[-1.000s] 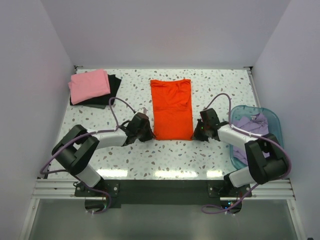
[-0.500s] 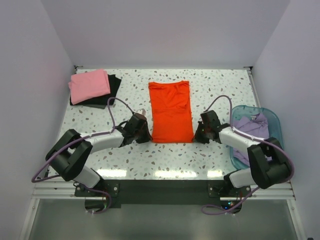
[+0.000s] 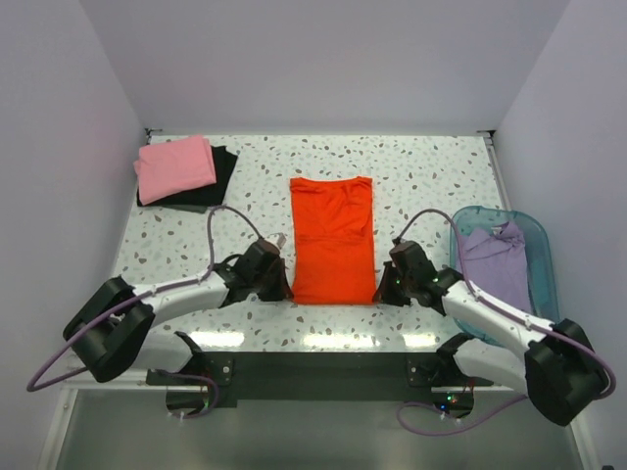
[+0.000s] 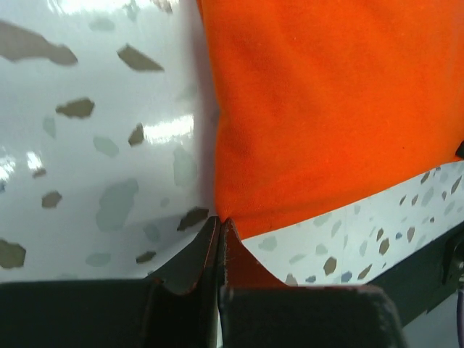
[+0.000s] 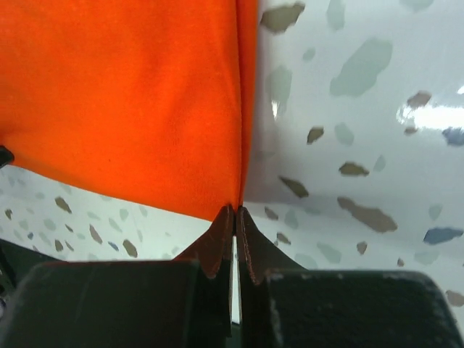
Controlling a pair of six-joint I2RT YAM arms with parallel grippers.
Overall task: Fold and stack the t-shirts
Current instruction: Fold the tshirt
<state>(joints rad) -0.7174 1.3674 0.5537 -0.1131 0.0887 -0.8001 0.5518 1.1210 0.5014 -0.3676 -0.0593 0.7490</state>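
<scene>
An orange-red t-shirt (image 3: pixel 332 238) lies as a long folded strip in the middle of the speckled table. My left gripper (image 3: pixel 284 291) is shut on its near left corner (image 4: pixel 230 212), and my right gripper (image 3: pixel 380 293) is shut on its near right corner (image 5: pixel 233 197). Both wrist views show the jaws pinched together on the cloth edge, low over the table. A folded pink t-shirt (image 3: pixel 174 166) rests on a black t-shirt (image 3: pixel 221 174) at the far left. The pale lavender t-shirt (image 3: pixel 498 264) lies crumpled in the basket on the right.
The translucent blue plastic basket (image 3: pixel 541 257) stands at the table's right edge, beside my right arm. White walls close in the table on the left, far and right sides. The near table edge (image 3: pixel 313 343) lies just below the shirt's hem.
Both grippers have pulled the orange-red shirt's near corners toward the near table edge, and the whole shirt has slid nearer. Both arms have stretched out wider.
</scene>
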